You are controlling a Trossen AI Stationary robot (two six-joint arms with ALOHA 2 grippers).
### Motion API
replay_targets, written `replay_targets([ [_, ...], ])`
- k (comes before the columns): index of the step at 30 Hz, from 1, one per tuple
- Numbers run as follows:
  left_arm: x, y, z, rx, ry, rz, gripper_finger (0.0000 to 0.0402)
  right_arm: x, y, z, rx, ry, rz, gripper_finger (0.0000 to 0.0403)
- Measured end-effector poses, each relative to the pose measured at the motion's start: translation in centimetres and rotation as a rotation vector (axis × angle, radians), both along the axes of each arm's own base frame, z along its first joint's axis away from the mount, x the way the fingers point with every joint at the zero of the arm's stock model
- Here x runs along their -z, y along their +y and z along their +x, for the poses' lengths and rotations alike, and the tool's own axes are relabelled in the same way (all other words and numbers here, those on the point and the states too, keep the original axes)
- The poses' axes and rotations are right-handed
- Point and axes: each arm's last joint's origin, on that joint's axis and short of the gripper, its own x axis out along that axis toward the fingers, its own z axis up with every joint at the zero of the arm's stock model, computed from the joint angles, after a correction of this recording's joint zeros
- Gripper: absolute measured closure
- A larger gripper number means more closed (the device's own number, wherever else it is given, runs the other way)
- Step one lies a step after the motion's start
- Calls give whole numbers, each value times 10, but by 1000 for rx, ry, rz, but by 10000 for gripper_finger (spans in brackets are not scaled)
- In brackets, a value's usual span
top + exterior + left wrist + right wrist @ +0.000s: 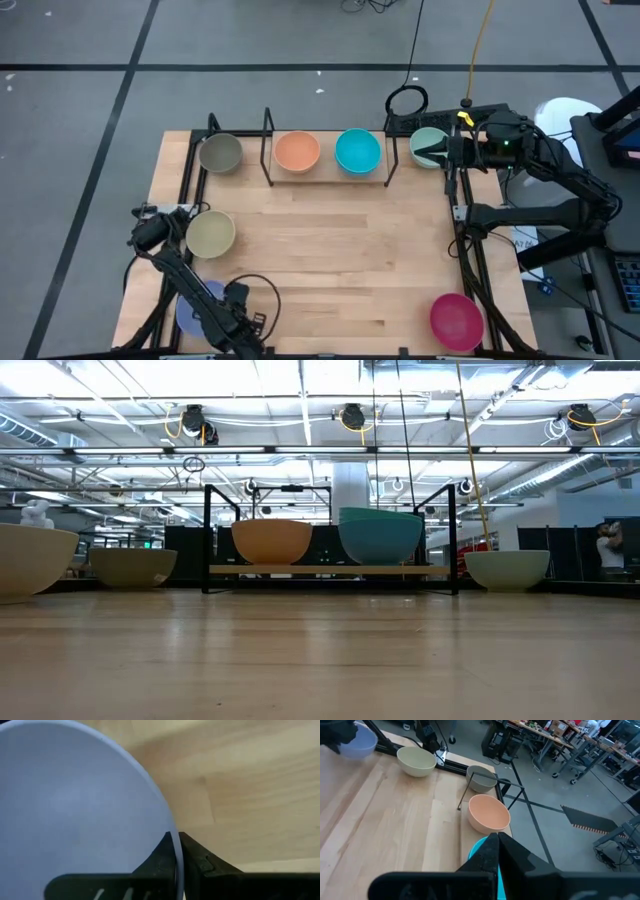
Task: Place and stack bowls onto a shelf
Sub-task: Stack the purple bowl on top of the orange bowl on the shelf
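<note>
Lavender bowl (75,810) fills the left wrist view, its thin rim caught between the two dark fingers of the left pincer (176,851), which is pressed together on it at the desk's near-left corner. From above, that same bowl (195,305) sits half hidden under the left arm, with the beige bowl (210,234) just behind it near the left edge. On the shelf (330,178) at the far side of the desk (330,260), the orange bowl (297,151) and the cyan bowl (357,151) stand side by side; the grey-olive bowl (220,153) rests just left of the rack and the mint green bowl (428,146) just right of it. The right pincer (432,150) hangs over the mint green bowl, and its fingers are shut. A magenta bowl (456,321) lies at the near-right corner, well apart from the others. The low view shows the shelf's board raised on its black rods.
</note>
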Motion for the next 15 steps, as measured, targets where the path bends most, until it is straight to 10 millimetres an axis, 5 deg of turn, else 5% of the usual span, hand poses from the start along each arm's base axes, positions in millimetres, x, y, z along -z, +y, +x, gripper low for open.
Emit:
replay_targets([
  [15, -113, 112, 0, 485, -217, 25, 393, 0, 0, 0, -18, 11, -44, 403],
])
